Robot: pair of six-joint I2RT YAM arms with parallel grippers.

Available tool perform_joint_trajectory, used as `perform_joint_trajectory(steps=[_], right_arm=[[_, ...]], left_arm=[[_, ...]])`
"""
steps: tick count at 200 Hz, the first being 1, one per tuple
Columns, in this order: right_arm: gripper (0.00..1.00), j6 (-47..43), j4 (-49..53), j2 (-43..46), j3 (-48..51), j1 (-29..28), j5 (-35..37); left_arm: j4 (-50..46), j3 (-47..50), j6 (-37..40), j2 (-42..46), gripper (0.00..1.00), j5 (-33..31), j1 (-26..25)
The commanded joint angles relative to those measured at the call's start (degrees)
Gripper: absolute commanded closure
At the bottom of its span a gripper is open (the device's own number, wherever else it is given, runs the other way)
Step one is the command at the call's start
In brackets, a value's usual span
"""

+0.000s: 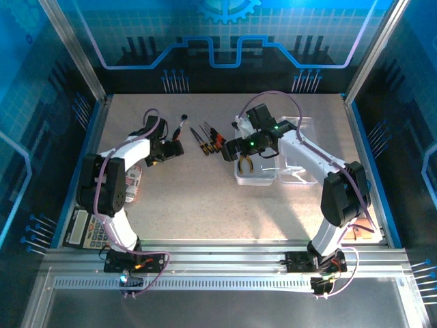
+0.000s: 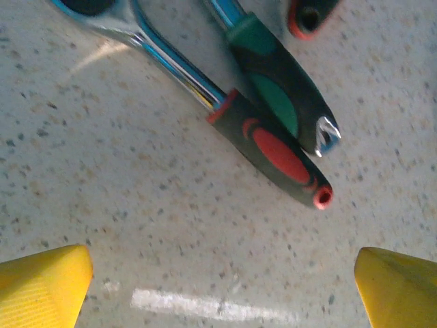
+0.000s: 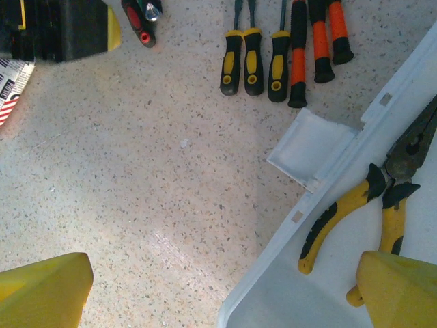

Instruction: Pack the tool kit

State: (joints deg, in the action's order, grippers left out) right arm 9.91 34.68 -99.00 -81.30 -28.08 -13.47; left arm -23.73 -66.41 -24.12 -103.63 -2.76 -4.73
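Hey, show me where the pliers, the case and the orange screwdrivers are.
pliers [image 3: 338, 217]: right wrist view, on the left yellow handle.
case [image 3: 308, 145]: right wrist view, on the tab jutting from its rim.
orange screwdrivers [image 3: 298, 49]: right wrist view, on the leftmost one's handle.

There it was, the grey calculator [image 1: 87, 229], lying flat and keys up in the near-left corner of the speckled table [image 1: 205, 205], tucked against the left side rail [image 1: 68, 198]. Just beyond it lay a red-and-white printed packet [image 1: 134, 183], its lettering too small to read. Over at the near-right edge sat a flat orange-brown piece [image 1: 360, 234], partly hidden. Blue panels [image 1: 41, 82] with a grid pattern walled in the sides and back.
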Motion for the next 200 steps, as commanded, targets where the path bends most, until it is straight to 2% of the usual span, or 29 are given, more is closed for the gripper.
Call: perform_joint_trajectory(steps=[1, 71, 121, 200], right_arm=[[0.00, -1.45, -0.14, 1.18, 0.79, -0.06, -0.22], [0.00, -1.56, -0.66, 0.38, 0.98, 0.21, -1.10], [0.00, -1.57, -0.66, -0.31, 0.61, 0.37, -1.20], [0.00, -1.45, -1.36, -0.80, 1.13, 0.89, -1.89]], left_arm=[[2.27, -2.12, -3.52, -2.10, 0.01, 0.35, 3.74], [3.74, -7.00, -4.32, -6.47, 0.07, 1.74, 9.57], [-1.25, -14.12, -0.47, -11.60, 0.14, -0.49, 9.92], [-6.16, -18.21, 0.83, -14.94, 0.22, 0.03, 9.83]])
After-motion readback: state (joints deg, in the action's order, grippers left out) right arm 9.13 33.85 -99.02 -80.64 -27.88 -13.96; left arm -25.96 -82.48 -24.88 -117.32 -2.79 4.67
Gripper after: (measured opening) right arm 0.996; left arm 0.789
